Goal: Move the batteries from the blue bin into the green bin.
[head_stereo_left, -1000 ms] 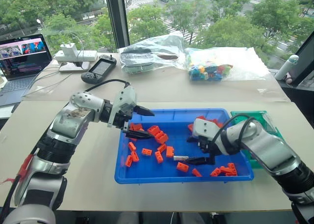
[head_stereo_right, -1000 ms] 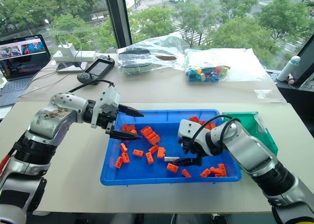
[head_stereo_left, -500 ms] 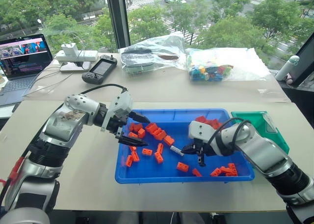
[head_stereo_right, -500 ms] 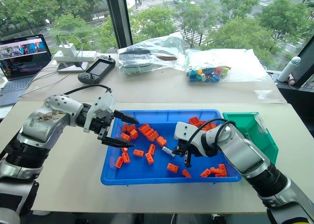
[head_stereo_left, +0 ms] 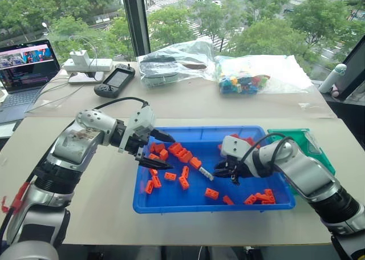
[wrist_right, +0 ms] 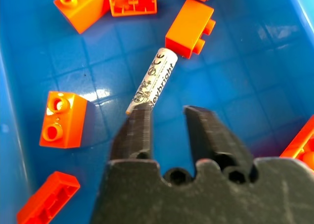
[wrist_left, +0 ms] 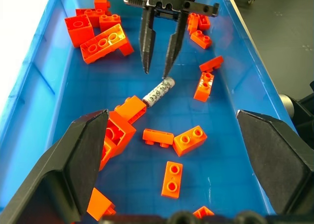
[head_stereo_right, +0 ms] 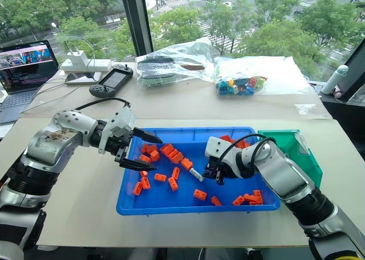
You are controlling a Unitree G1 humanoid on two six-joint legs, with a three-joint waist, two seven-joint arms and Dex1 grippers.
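One battery (wrist_left: 158, 91) is lying loose on the floor of the blue bin (head_stereo_left: 194, 133), near its middle, one end touching an orange brick (wrist_left: 131, 108). No other battery is identifiable. Right gripper (wrist_right: 166, 118) is hovering just over the battery's near end, fingers partly spread and pinching nothing; one fingertip is overlapping that end, contact uncertain. Left gripper (head_stereo_left: 161, 150) is hanging at the bin's 9 o'clock edge, fingers spread wide and empty. Green bin (head_stereo_left: 311, 143) is standing against the blue bin at 3 o'clock. Judgement: the pick is under way, not secured. Next move calls for straddling the battery, closing, lifting, and carrying it toward 3 o'clock.
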